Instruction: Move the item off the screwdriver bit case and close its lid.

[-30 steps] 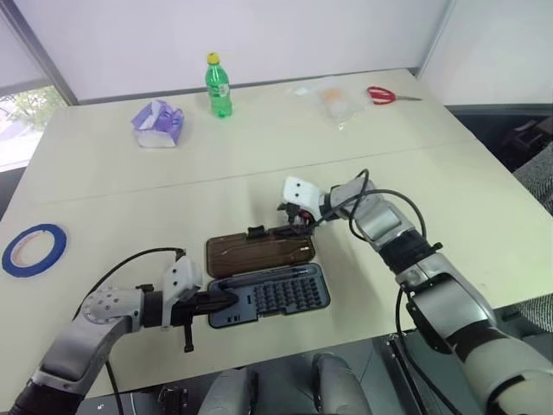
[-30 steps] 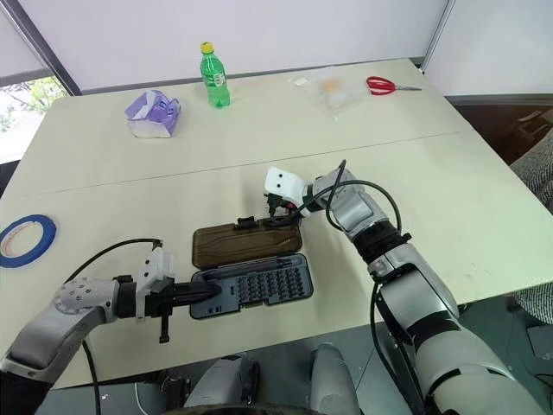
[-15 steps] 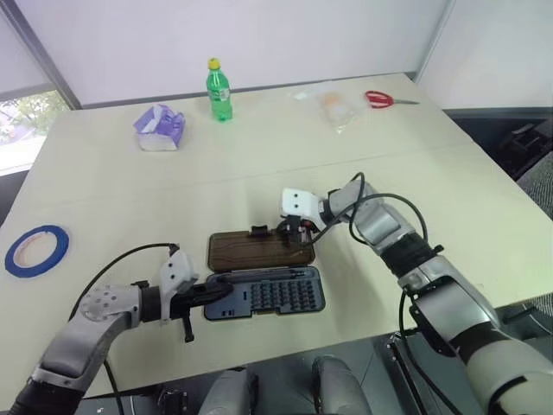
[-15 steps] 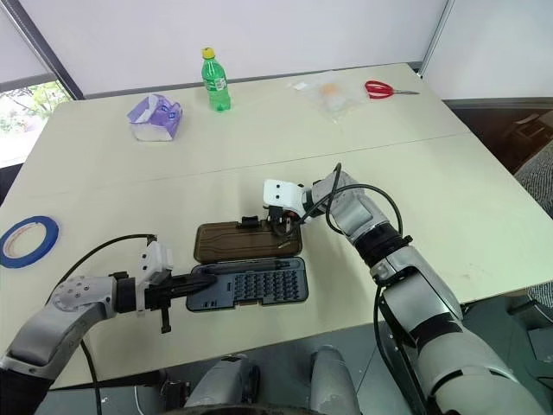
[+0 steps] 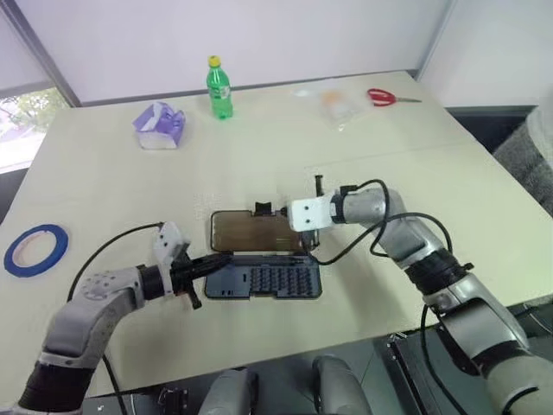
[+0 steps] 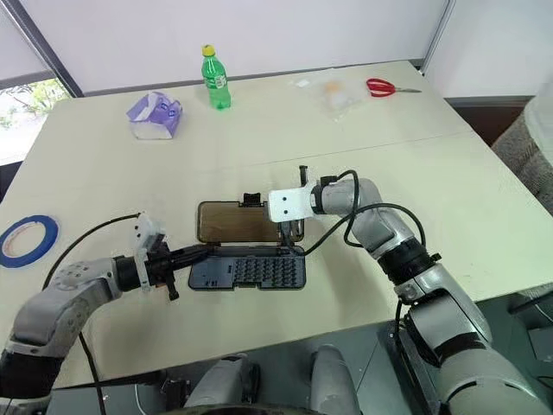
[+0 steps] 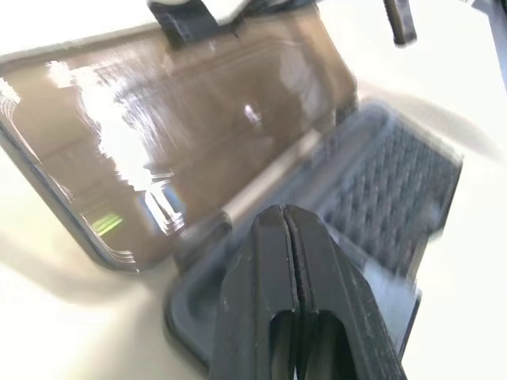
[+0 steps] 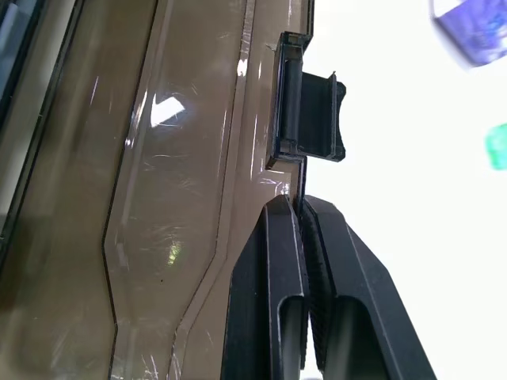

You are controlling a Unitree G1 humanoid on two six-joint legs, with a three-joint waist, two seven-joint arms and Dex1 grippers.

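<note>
Near the table's front edge, the eye views show the screwdriver bit case (image 5: 263,279) open, its tray full of bit slots and its lid (image 5: 257,231) tilted up, while the blue tape ring (image 5: 34,249) lies far left, well apart. Left wrist view: the left gripper (image 7: 287,226) is pressed together at the tray's left end. Right wrist view: the right gripper (image 8: 301,212) is clamped on the lid's far edge beside the latch tab (image 8: 309,116).
</note>
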